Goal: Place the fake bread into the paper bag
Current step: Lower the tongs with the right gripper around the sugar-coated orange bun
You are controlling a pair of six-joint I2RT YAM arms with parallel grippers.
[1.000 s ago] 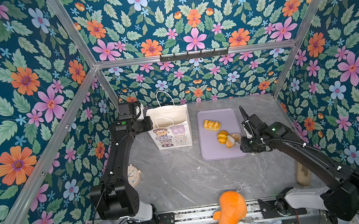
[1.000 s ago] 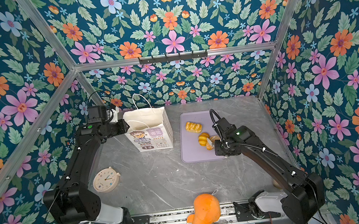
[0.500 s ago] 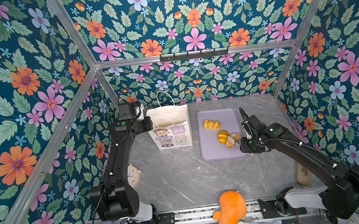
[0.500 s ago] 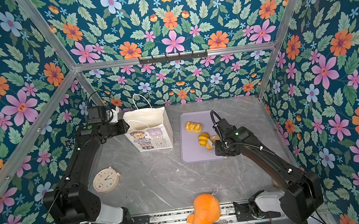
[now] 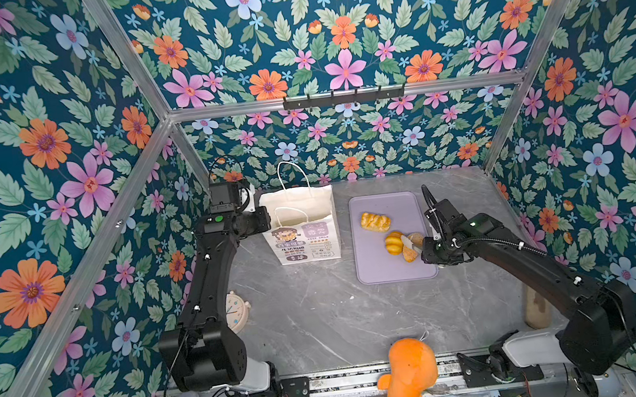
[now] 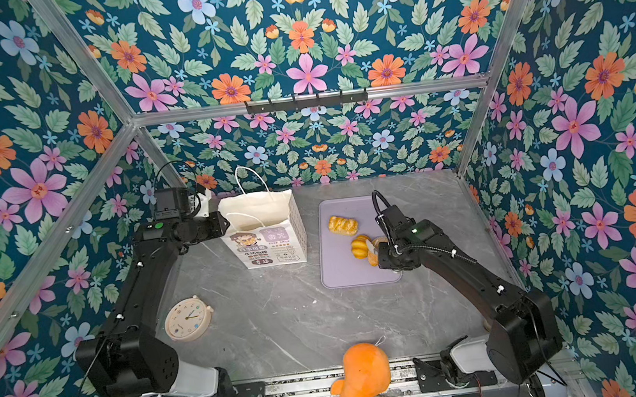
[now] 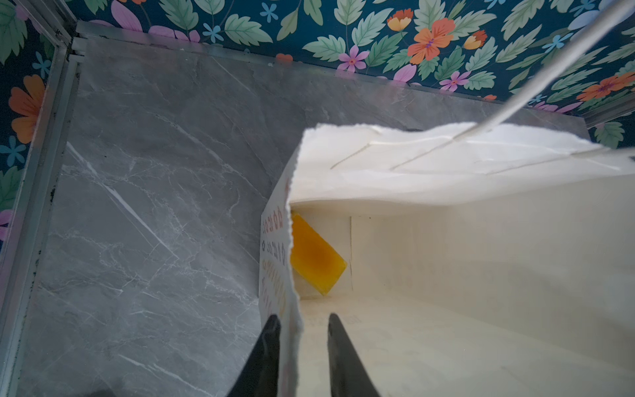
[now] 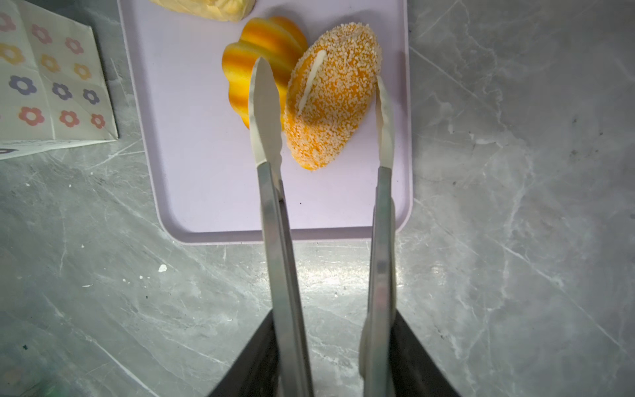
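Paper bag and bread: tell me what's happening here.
The left pincer straddles a side wall of the upright paper bag, one finger inside. A blocky loaf already lies in it. The right pincer holds metal tongs whose tips flank the seeded roll on the purple tray, beside the ridged bun and braided roll.

A staged robot test booth rather than a lived-in room: floral wallpaper panels [image 5: 339,42] set in bare aluminium framing [image 5: 241,108] enclose a grey marble-look counter [image 5: 322,321], and two black arms [image 5: 211,277] [image 5: 518,254] are bolted to a slotted metal rail [image 5: 341,384] along its front edge, cables [image 5: 490,240] exposed
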